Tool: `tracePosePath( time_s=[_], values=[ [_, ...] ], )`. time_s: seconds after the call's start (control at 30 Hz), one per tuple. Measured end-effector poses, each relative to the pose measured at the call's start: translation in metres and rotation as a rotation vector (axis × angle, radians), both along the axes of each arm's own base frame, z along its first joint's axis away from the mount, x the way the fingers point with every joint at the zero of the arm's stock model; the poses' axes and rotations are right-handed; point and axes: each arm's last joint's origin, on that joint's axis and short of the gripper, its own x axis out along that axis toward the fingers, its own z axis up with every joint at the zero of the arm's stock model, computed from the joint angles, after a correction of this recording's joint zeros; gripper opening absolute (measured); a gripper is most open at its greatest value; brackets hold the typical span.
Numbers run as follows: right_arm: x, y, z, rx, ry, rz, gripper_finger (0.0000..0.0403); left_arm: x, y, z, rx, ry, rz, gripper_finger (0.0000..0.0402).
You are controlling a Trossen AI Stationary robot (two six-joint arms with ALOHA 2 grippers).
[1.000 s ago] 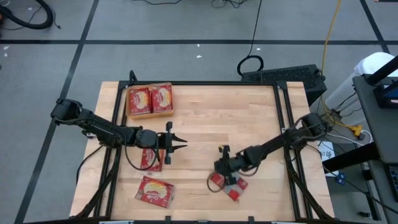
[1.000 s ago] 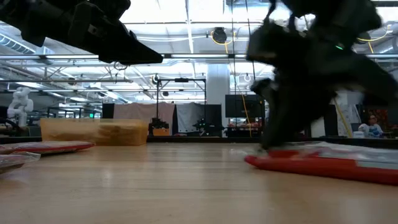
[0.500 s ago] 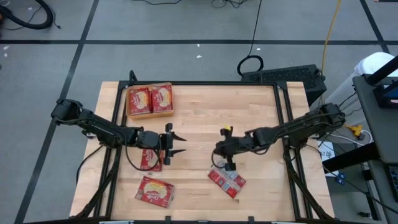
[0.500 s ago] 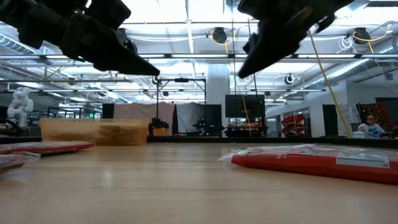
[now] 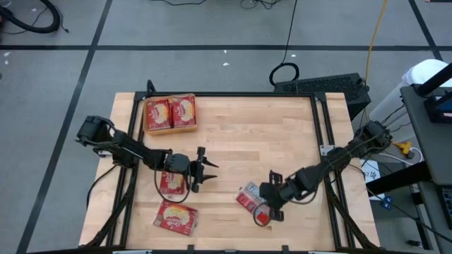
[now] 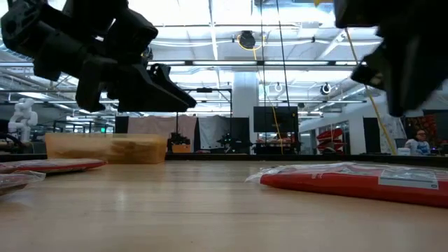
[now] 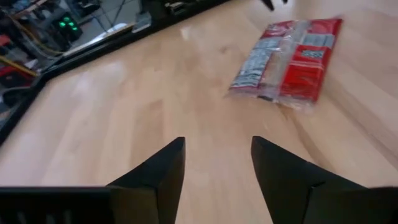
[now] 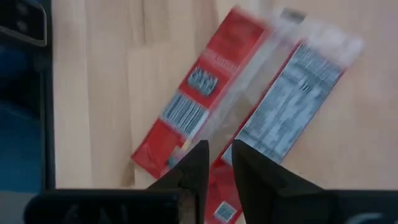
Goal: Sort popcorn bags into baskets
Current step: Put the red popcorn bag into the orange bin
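We see the left gripper (image 7: pixel 214 168) parted, empty, above the pale wooden table (image 7: pixel 124 106); a red-and-white flat popcorn packet (image 7: pixel 289 59) lies beyond it.

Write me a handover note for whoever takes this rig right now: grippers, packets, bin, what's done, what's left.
Left gripper: open, empty, over bare wood mid-table.
Right gripper: slightly open, empty, hovering over the label-side-up packet near the front edge.
Orange bin, back left: packets already in it.
Left to do: that packet, one under the left arm and one at the front left are on the table.

Bright, even overhead light with faint shadows — the right wrist view looks slightly motion-blurred.
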Motion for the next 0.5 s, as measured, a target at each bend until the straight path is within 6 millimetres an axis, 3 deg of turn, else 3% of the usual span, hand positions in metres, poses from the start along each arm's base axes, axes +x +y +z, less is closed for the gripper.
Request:
tracePosePath(
  time_s=[0.23,0.5],
  values=[
    [0.002,0.009,-0.042,-0.015,0.024,-0.031,0.0085,0.008,-0.009,-0.008,-0.005,0.017,-0.044,0.0179],
    [0.028,-0.007,-0.07,-0.15,-0.045,0.044,0.0123,0.014,-0.018,-0.005,0.075,0.015,-0.1,0.023]
  ],
)
